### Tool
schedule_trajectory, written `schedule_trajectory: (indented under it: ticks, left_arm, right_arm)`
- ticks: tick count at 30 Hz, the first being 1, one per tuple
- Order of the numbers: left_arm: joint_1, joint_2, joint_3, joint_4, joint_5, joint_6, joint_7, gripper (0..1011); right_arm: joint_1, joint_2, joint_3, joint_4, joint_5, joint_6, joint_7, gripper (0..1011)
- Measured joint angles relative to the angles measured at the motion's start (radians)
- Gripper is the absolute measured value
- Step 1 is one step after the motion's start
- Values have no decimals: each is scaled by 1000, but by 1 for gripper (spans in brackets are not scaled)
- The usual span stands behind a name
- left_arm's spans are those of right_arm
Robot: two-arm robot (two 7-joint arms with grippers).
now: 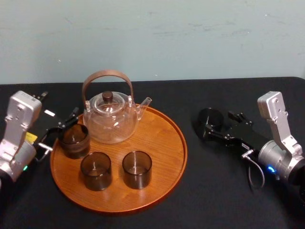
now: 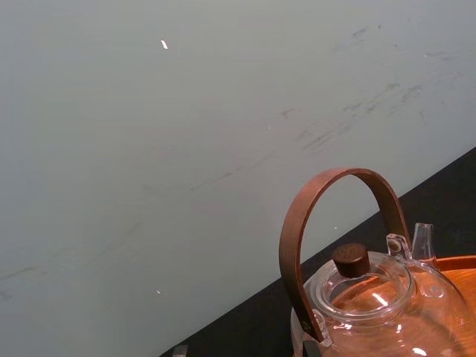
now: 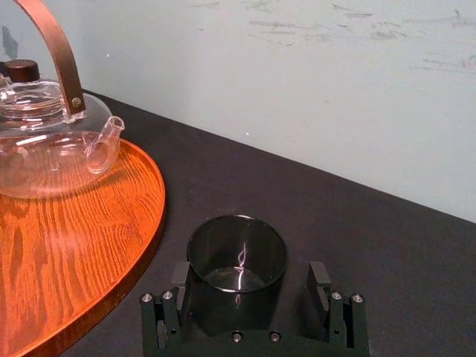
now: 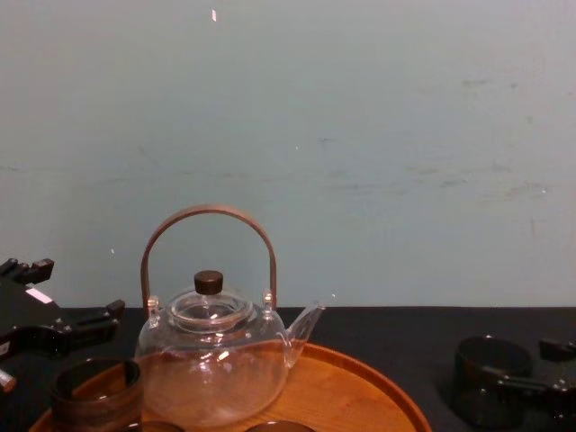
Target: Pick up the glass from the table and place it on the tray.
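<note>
Far back, a pale wall (image 4: 360, 108), scuffed in places. In front of it, a black table (image 1: 214, 200) across the whole width. Left of centre on the table, a round wooden tray (image 1: 164, 143) with a low raised rim, much wider than anything standing on it.

At the right edge, the right arm, stretched left over the table, with the right gripper (image 3: 250, 279) low, just above the cloth. Fingers (image 3: 320, 281) spread wide, 1 on each side of the glass (image 3: 236, 253), not pinching it: 1 close against the glass wall, the other across an open gap. At the left edge, the left arm, with the left gripper (image 1: 61, 131) over the tray's far left rim, just beside the far-left glass (image 1: 74, 140). From the head view, fingers apart, to the left of that glass and not around it.

On the far part of the tray, a clear teapot (image 1: 112, 121), upright, with a brown hoop handle (image 4: 209, 216), a dark knob (image 4: 209, 281) on its lid and the spout (image 1: 145, 101) pointing right.

On the table, not on the tray: the glass, dark, upright, mouth up, right of the tray and apart from its rim, about as far back as the teapot.

On the tray, 3 dark glasses, all upright: the far-left glass just beside the teapot; nearer, the near-left glass (image 1: 96, 171) and the near-right glass (image 1: 137, 169), side by side with a gap between.
</note>
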Motion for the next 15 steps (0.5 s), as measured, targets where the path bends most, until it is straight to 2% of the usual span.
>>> schedule_trajectory:
  ticks: [15]
  left_arm:
    - [0,0,0,0,0,0,0,1001]
  right_arm:
    - [80,-28,-28,116,2,-16,32,1002]
